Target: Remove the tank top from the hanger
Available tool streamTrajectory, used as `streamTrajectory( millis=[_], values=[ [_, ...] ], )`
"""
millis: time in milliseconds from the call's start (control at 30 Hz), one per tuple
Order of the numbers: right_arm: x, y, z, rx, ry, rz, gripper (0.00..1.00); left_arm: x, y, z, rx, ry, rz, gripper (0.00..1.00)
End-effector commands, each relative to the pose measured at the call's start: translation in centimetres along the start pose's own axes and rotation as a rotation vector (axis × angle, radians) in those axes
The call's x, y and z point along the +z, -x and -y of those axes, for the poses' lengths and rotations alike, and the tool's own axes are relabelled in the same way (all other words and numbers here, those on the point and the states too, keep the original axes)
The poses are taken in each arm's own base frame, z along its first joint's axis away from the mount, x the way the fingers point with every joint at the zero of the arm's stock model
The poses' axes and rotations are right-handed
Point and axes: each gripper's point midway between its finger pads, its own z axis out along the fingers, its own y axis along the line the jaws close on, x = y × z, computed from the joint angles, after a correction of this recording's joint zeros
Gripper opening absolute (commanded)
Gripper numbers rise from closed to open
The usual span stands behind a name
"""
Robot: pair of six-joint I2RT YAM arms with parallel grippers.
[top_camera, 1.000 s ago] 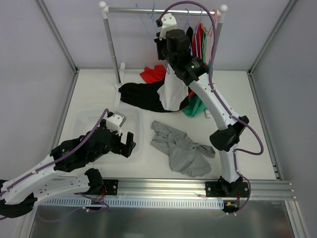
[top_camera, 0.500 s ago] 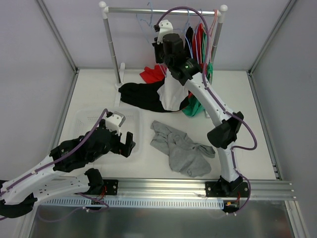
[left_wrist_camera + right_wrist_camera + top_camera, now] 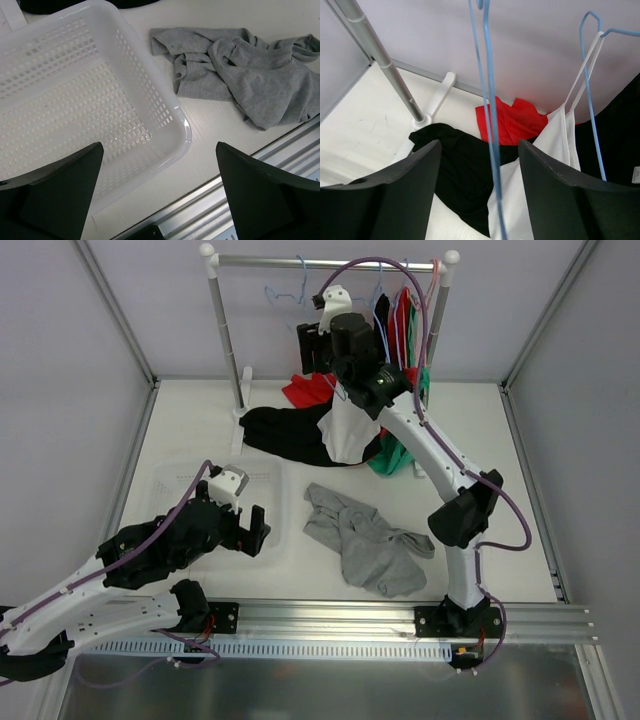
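A white tank top (image 3: pixel 345 430) (image 3: pixel 547 160) hangs by its thin straps from a blue hanger (image 3: pixel 590 75), its hem reaching the table. My right gripper (image 3: pixel 312 338) (image 3: pixel 479 150) is up by the rail, open. The wire of a bare blue hanger (image 3: pixel 487 100) (image 3: pixel 285 288) runs down between its jaws without being gripped. The tank top is just right of the right finger. My left gripper (image 3: pixel 250 530) (image 3: pixel 159 150) stands open and empty over the near corner of the white basket (image 3: pixel 150 80).
The clothes rail (image 3: pixel 320 260) spans the back, its post (image 3: pixel 385 65) to my left. Red, black and green garments (image 3: pixel 405 315) hang at its right end. A black garment (image 3: pixel 285 430) and a red one (image 3: pixel 308 388) lie below; a grey garment (image 3: pixel 365 540) lies mid-table.
My right gripper has gone from shut to open. The bare blue hanger has swung left along the rail. The left arm has barely moved.
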Motion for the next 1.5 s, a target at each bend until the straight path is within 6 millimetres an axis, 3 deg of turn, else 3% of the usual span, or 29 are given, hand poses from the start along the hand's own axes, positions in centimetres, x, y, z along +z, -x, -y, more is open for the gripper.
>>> streamTrajectory(
  millis=[0, 67, 167, 200, 267, 300, 333, 367, 400, 433, 467, 500, 533, 567, 633, 667, 700, 733, 767, 800, 833, 867, 933, 967, 1167, 1267, 1467],
  values=[
    [-4.7, 6.2, -0.3, 0.039, 0.036, 0.137, 0.69, -0.1, 0.0, -0.8, -0.015, 0.041, 0.014, 0.99],
    [-6.5, 7.8, -0.1, 0.047, 0.052, 0.169, 0.69, -0.3, 0.1, -1.0, -0.024, 0.044, 0.022, 0.99],
    [-8.7, 8.5, -0.1, 0.054, 0.08, 0.176, 0.72, -0.4, 0.3, -1.2, -0.033, 0.055, 0.035, 0.99],
    [-10.8, 9.8, 0.4, 0.062, 0.087, 0.202, 0.77, -0.5, 0.6, -1.3, -0.038, 0.059, 0.044, 0.99],
    [-12.4, 8.8, 0.7, 0.062, 0.09, 0.174, 0.9, -0.6, 1.1, -1.7, -0.055, 0.083, 0.061, 0.99],
    [-15.4, 9.8, 1.6, 0.072, 0.091, 0.197, 0.96, -0.7, 1.3, -1.8, -0.064, 0.093, 0.069, 0.99],
    [-15.7, 7.6, 1.9, 0.065, 0.086, 0.149, 1.0, -0.7, 1.5, -1.9, -0.088, 0.102, 0.077, 0.99],
    [-17.0, 7.0, 2.3, 0.066, 0.083, 0.14, 1.0, -0.8, 1.7, -1.9, -0.104, 0.104, 0.083, 0.99],
    [-20.8, 7.9, 3.4, 0.08, 0.086, 0.179, 0.99, -0.7, 1.9, -1.6, -0.138, 0.101, 0.085, 0.99],
    [-22.2, 7.2, 3.8, 0.088, 0.087, 0.175, 0.99, -0.7, 2.1, -1.5, -0.157, 0.101, 0.087, 0.99],
    [-22.4, 3.8, 4.0, 0.087, 0.083, 0.108, 1.0, -0.4, 2.2, -1.1, -0.173, 0.098, 0.076, 0.99],
    [-23.8, 2.7, 4.5, 0.096, 0.08, 0.098, 0.99, -0.2, 2.2, -0.6, -0.198, 0.09, 0.065, 0.99],
    [-27.3, 3.1, 5.5, 0.12, 0.084, 0.149, 1.0, 0.2, 2.2, -0.1, -0.202, 0.077, 0.051, 0.99],
    [-27.5, 0.0, 5.8, 0.124, 0.076, 0.094, 1.0, 1.0, 2.2, 0.8, -0.192, 0.069, 0.015, 0.99],
    [-30.0, -2.5, 6.5, 0.123, 0.081, 0.055, 1.0, 2.1, 1.9, 2.7, -0.174, 0.015, -0.052, 0.99],
    [-32.7, -2.6, 7.1, 0.136, 0.095, 0.092, 1.0, 3.4, 1.9, 3.7, -0.151, 0.013, -0.095, 0.99],
    [-33.3, -5.2, 7.4, 0.133, 0.093, 0.037, 1.0, 4.1, 1.7, 4.6, -0.136, -0.005, -0.125, 0.99],
    [-34.3, -6.0, 7.6, 0.138, 0.099, 0.034, 0.99, 4.8, 1.6, 5.1, -0.103, -0.014, -0.148, 0.99],
    [-36.6, -6.2, 8.2, 0.156, 0.108, 0.074, 1.0, 6.4, 1.4, 6.2, -0.075, -0.017, -0.186, 0.99],
    [-37.2, -8.2, 8.5, 0.162, 0.102, 0.034, 0.99, 7.1, 1.0, 7.4, -0.048, -0.058, -0.226, 0.99],
    [-38.0, -8.7, 8.7, 0.174, 0.1, 0.043, 0.99, 8.7, -0.3, 8.5, -0.017, -0.068, -0.295, 0.98],
    [-39.6, -9.0, 9.4, 0.192, 0.096, 0.076, 1.0, 9.4, 0.5, 9.9, -0.016, -0.107, -0.293, 0.99],
    [-40.7, -10.7, 9.8, 0.207, 0.087, 0.043, 0.99, 10.5, -0.2, 12.6, 0.016, -0.172, -0.344, 0.99],
    [-41.7, -11.5, 10.2, 0.21, 0.085, 0.037, 0.99, 12.1, -0.5, 14.0, 0.044, -0.18, -0.372, 0.99],
    [-43.9, -13.0, 10.8, 0.224, 0.094, 0.047, 0.99, 16.9, -3.0, 20.9, 0.15, -0.251, -0.482, 0.99],
    [-44.5, -13.6, 11.0, 0.225, 0.095, 0.053, 1.0, 19.3, -4.7, 22.6, 0.183, -0.251, -0.518, 0.99],
    [-44.5, -14.5, 10.6, 0.223, 0.116, 0.044, 1.0, 22.9, -7.7, 23.0, 0.225, -0.184, -0.531, 0.99]
  ],
)
